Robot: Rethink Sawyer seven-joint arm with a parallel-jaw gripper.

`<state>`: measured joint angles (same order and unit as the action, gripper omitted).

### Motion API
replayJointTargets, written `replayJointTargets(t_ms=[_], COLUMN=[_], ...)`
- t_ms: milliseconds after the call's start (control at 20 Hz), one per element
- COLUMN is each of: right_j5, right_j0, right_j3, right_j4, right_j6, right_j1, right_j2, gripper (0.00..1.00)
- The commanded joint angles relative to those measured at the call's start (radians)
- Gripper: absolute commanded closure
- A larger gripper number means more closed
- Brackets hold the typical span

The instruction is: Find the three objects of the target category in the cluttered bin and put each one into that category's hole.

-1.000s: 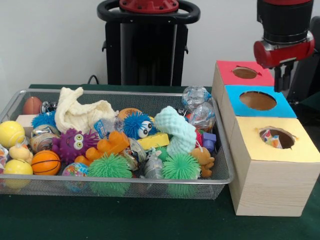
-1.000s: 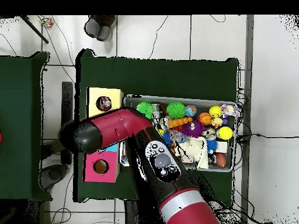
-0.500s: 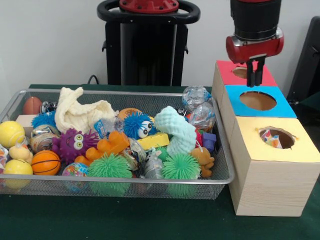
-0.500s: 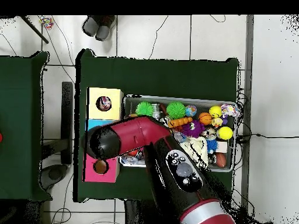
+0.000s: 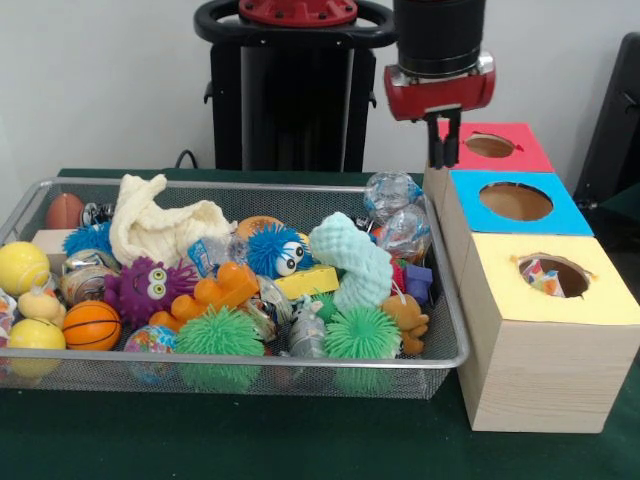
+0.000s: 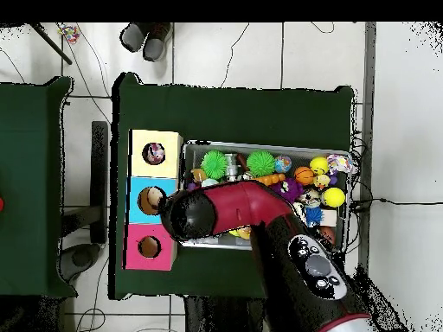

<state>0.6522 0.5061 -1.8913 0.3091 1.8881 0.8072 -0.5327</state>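
Observation:
A wire bin holds a heap of toys: spiky green balls, a purple monster, a blue fuzzy ball, an orange basketball, yellow balls and crinkly clear-wrapped balls. To its right stand a red box, a blue box and a yellow box, each with a round hole. Something colourful lies in the yellow box's hole. My gripper hangs closed and empty above the bin's back right corner, beside the red box. In the overhead view the arm hides it.
A cream cloth and a pale green foam piece lie on the heap. The black pedestal stands behind the bin. Seen from overhead, the boxes line the bin's left side on the green table.
My arm has swung from above the red and blue boxes over to the bin's corner. The toys and boxes have not moved.

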Motion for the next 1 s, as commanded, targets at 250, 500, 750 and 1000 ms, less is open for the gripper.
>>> replayJointTargets(t_ms=[250, 500, 750, 1000], right_j5=[0.042, -0.003, 0.003, 0.059], right_j0=[0.075, 0.082, 0.095, 0.126], right_j3=[-0.039, -0.062, -0.096, -0.041], right_j4=[-0.003, -0.005, -0.023, -0.005], right_j6=[-0.029, -0.012, -0.006, -0.067], right_j1=[-0.003, -0.044, -0.016, -0.029], right_j2=[-0.014, -0.028, -0.036, -0.032], gripper=[1.0, 1.0, 1.0, 1.0])
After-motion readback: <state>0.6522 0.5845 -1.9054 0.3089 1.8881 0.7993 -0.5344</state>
